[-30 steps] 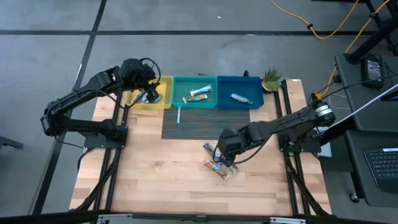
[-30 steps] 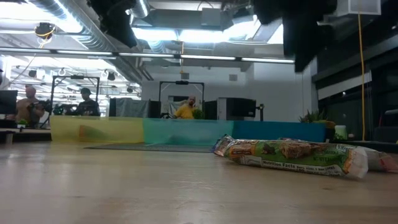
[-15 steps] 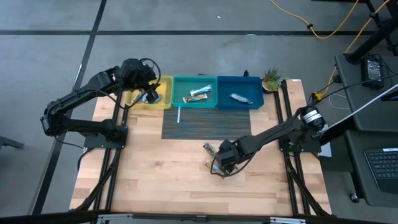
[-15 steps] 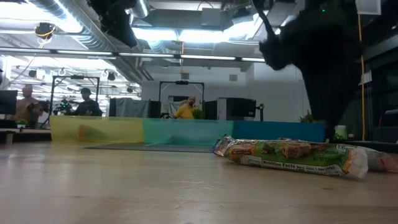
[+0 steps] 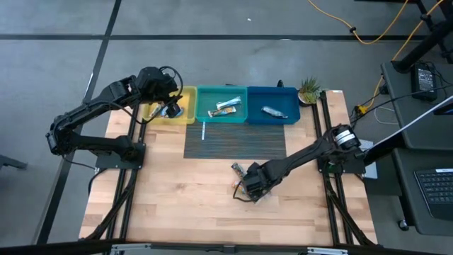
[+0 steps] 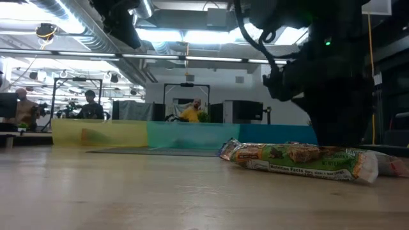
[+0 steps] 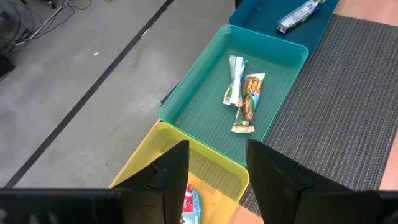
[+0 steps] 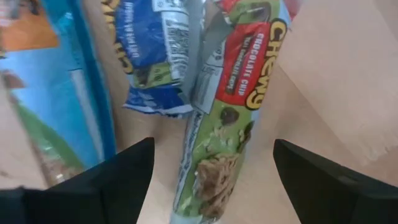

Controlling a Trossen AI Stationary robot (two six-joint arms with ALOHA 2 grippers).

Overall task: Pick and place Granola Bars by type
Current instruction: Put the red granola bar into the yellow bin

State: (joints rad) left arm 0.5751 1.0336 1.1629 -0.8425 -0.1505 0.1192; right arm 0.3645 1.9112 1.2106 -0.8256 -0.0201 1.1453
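Bars lay in a small heap on the wooden tabletop, on the near side of the dark ribbed mat, and the right gripper hung low right over them. Its two fingers stood wide apart, astride a green chocolate-chip bar that ran lengthwise through the gap; nothing was clamped between them. Just beside that bar, touching it, lay a blue-wrapped bar, and a further blue wrapper showed at the edge of the right wrist view. From table height a green-and-tan bar lay flat on the wood with the dark bulk of the right arm directly behind it. Along the far edge of the mat stood three bins side by side: a yellow bin, a teal bin and a blue bin. The teal bin held two bars lying close together, the blue bin held one silver bar, and a blue-wrapped bar lay in the yellow bin. The left gripper hovered over the yellow bin with its fingers parted and empty. A thin white stick lay at the mat's corner nearest the yellow bin, and a small potted plant stood beyond the blue bin.
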